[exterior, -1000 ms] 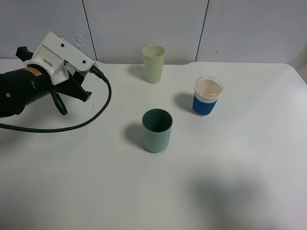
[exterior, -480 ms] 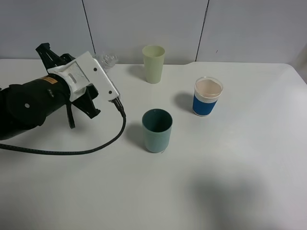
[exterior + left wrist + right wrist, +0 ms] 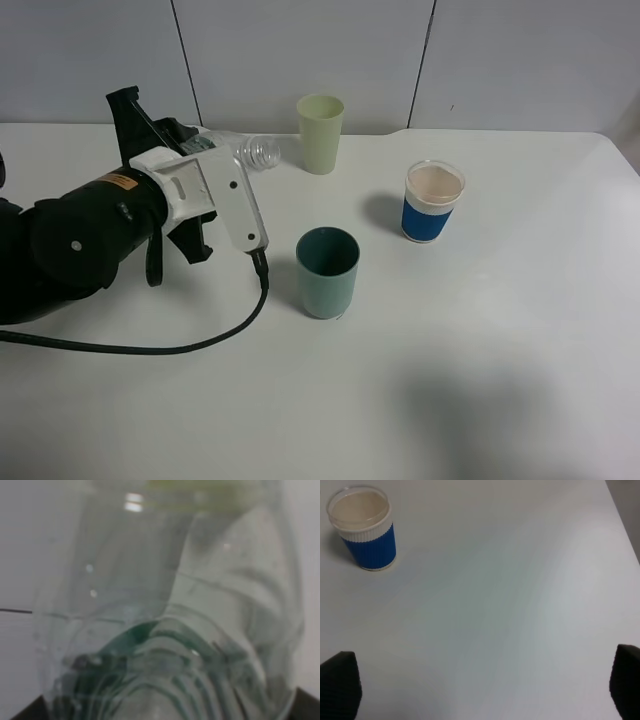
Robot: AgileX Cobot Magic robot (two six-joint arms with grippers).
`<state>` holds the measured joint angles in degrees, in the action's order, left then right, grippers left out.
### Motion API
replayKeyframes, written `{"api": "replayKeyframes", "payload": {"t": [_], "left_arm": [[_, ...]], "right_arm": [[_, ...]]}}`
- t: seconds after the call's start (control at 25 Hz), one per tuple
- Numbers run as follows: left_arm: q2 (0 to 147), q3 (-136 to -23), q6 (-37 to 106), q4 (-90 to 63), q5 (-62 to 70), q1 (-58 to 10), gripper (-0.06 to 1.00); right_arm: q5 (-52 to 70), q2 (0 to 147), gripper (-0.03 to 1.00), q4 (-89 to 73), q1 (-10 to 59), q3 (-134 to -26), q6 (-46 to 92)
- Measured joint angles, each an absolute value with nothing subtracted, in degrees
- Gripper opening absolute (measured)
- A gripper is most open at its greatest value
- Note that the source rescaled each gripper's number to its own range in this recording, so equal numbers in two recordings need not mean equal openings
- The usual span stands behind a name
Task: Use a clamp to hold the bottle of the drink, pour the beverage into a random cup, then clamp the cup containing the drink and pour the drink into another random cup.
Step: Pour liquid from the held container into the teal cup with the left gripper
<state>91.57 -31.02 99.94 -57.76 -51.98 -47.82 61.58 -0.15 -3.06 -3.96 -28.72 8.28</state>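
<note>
Left arm (image 3: 90, 235) had swung toward the dark green cup (image 3: 327, 272); we logged left jaws pinching the bottle (image 3: 258, 151) (tilted neck-forward, likely for pouring); right jaws spread, idle.

A clear plastic bottle (image 3: 255, 150) is tipped nearly level, its open neck pointing at the upright pale green cup (image 3: 320, 132). A dark teal cup (image 3: 327, 272) stands nearer the front. A blue-sleeved cup (image 3: 433, 202) stands to the right, well apart from the others.

Bright, even light; bottle (image 3: 165, 630) probably defocused.
</note>
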Motion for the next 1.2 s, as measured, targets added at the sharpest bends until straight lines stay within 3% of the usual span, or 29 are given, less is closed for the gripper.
{"api": "replayKeyframes", "payload": {"t": [0.4, 1.2], "left_arm": [[95.65, -34.39, 103.34, -59.55, -52.50, -49.23, 0.07], [96.87, -34.39, 111.29, -49.29, -53.06, -49.23, 0.07]], "right_arm": [[61.58, -0.15, 1.00, -3.06, -3.96, -28.72, 8.28], [61.58, -0.15, 1.00, -3.06, -3.96, -28.72, 8.28]]}}
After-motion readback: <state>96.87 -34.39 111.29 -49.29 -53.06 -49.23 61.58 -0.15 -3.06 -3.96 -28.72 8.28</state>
